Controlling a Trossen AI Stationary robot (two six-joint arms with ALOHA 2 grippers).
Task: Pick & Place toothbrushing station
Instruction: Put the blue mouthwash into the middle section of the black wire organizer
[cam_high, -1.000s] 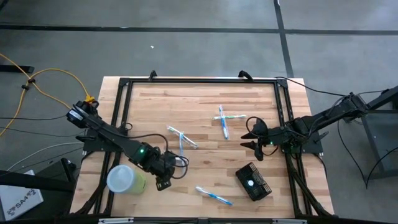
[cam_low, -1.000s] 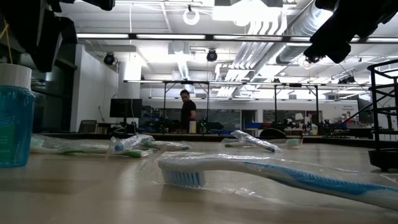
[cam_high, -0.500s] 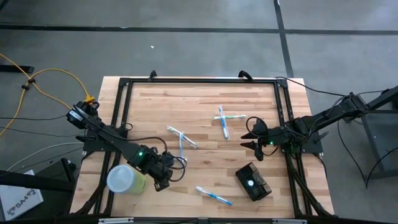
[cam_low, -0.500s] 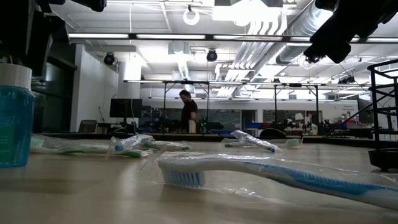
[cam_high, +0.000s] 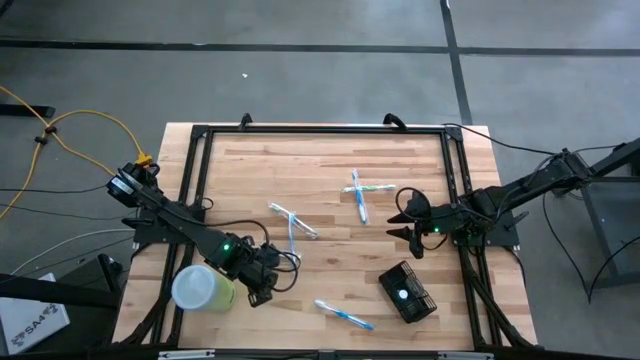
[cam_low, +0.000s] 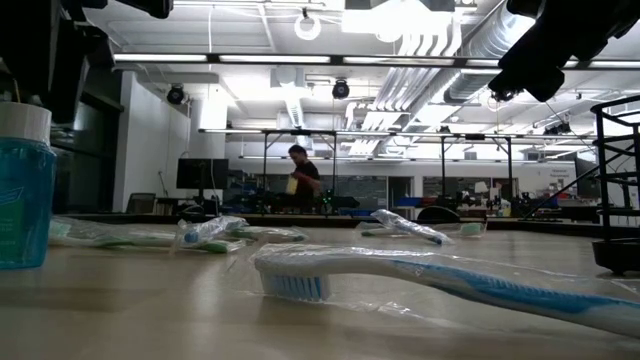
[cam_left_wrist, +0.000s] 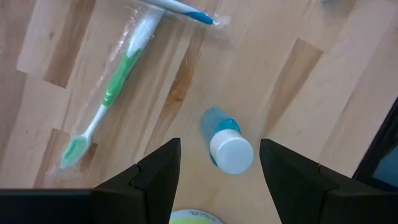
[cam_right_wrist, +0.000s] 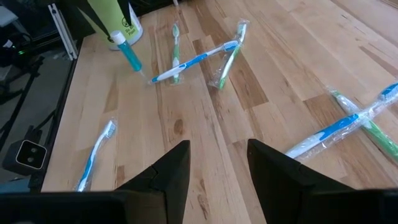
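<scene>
Toothbrushing station (cam_high: 407, 292) sits on table (cam_high: 330, 160) near front-right edge, long axis diagonal; just front of right tool (cam_high: 403, 221), fingers apart, empty. Left tool (cam_high: 262, 290) farther, spread wide, empty.

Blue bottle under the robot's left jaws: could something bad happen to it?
Maybe two things.
1. The blue bottle stands upright between the open jaws of the left gripper. If one jaw touches it first, it could tip over and roll.
2. The lime-green cup stands right beside that gripper, so a sideways move might bump it.
The right gripper waits with open jaws, apart from both.
</scene>
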